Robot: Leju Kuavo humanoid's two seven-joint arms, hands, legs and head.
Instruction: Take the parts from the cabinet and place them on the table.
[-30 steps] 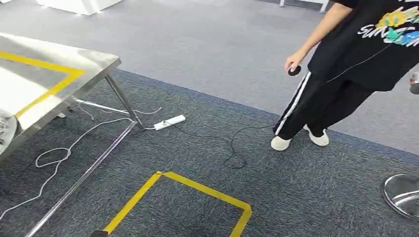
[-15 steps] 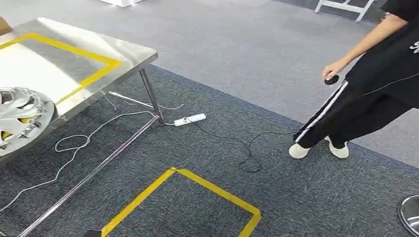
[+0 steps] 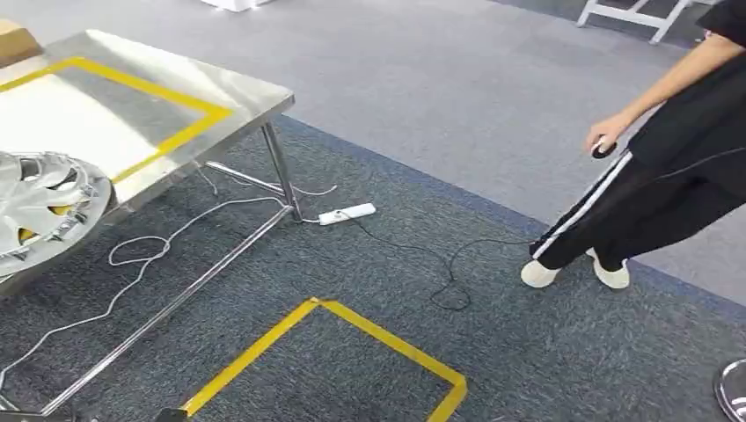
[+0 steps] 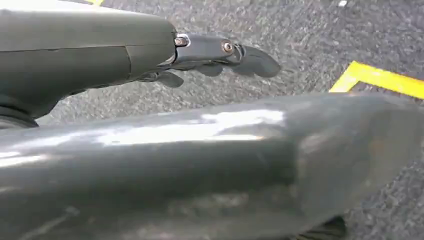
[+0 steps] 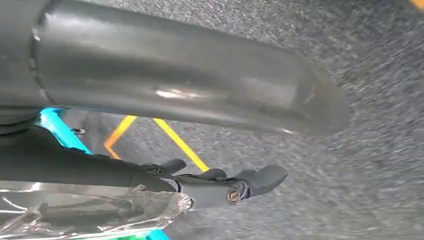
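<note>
A silver wheel cover [image 3: 40,207] lies on the steel table [image 3: 237,92] at the left of the head view, partly over the table's near edge and cut off by the picture's edge. A yellow tape outline [image 3: 167,88] marks the tabletop behind it. My left hand [image 4: 220,55] hangs over dark carpet with its fingers stretched out and nothing in them. My right hand [image 5: 225,185] also hangs with its fingers straight and holds nothing. A clear shiny thing with a teal edge [image 5: 75,212] shows beside it; I cannot tell what it is.
A person [image 3: 669,176] in black stands at the right holding a small dark device. On the carpet lie a white power strip [image 3: 347,214], a black cable [image 3: 449,264], a white cable [image 3: 132,259] and a yellow tape square [image 3: 352,352]. A cardboard box [image 3: 16,40] sits far left.
The camera has turned left: table, floor tape and person all slid right in the picture, and the wheel cover on the table came into view.
</note>
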